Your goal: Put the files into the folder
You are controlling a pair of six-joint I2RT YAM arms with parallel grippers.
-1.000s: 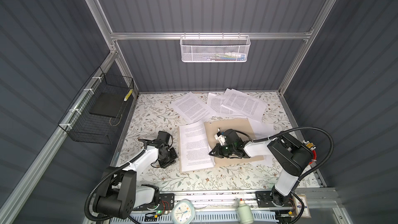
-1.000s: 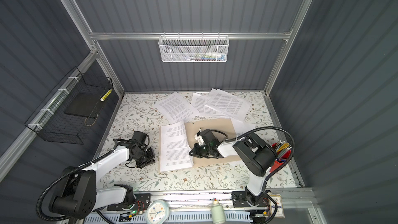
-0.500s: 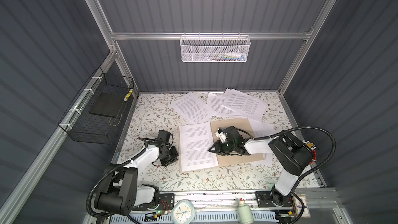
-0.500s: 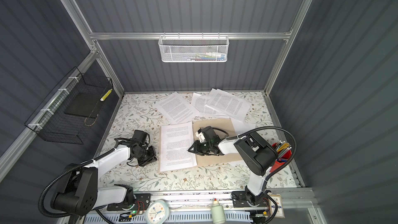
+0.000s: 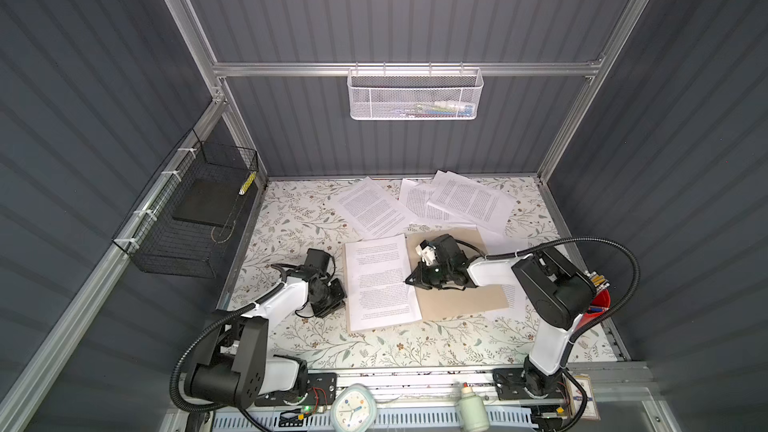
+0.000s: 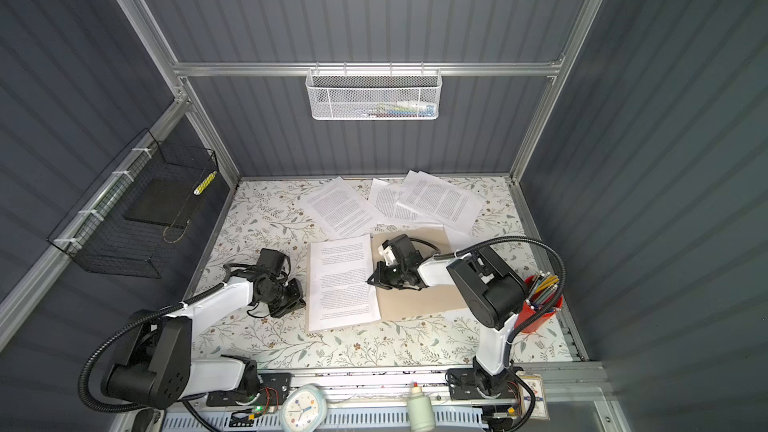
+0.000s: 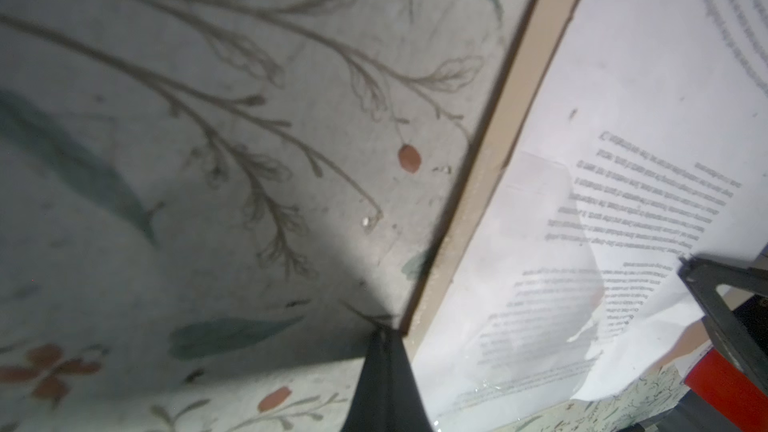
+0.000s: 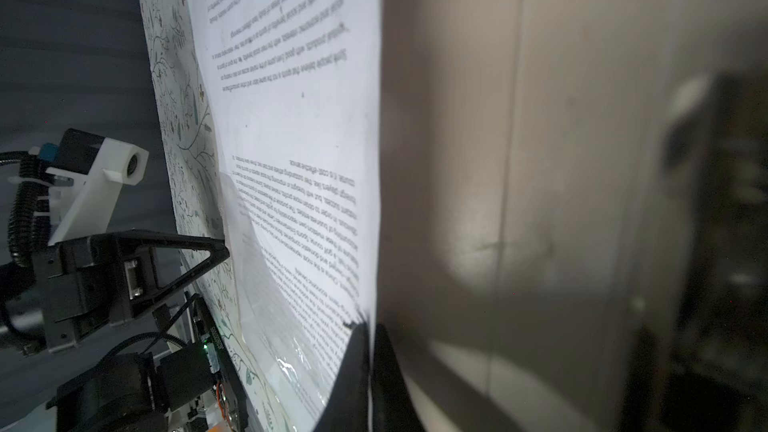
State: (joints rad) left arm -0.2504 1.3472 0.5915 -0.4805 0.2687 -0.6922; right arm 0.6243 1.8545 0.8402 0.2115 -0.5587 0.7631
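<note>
- Step in hand: seating the first sheet. The folder lies open near the middle of the surface. One sheet covers its left half, and the right half is bare tan card.
- The right hand is low over the spine, at the sheet's right edge. Its jaws are fully together. The right wrist view shows the tips meeting right at the paper's edge, but I cannot tell whether any paper is nipped between them.
- The left hand is also fully closed and holds nothing. Its tip is down on the surface, just outside the folder's left edge.
- The loose files are spread flat at the far side, overlapping one another. More white paper shows from under the folder's right side. Most of the task looks undone.
- The next move is probably to fetch a far sheet. It would call for:
  - opening a hand and lifting it clear without dragging the seated sheet;
  - working one thin, floppy page off the flat surface, most likely by a corner or by a free edge where it overlaps another;
  - laying it square on the first sheet while the other hand steadies the folder.
</note>
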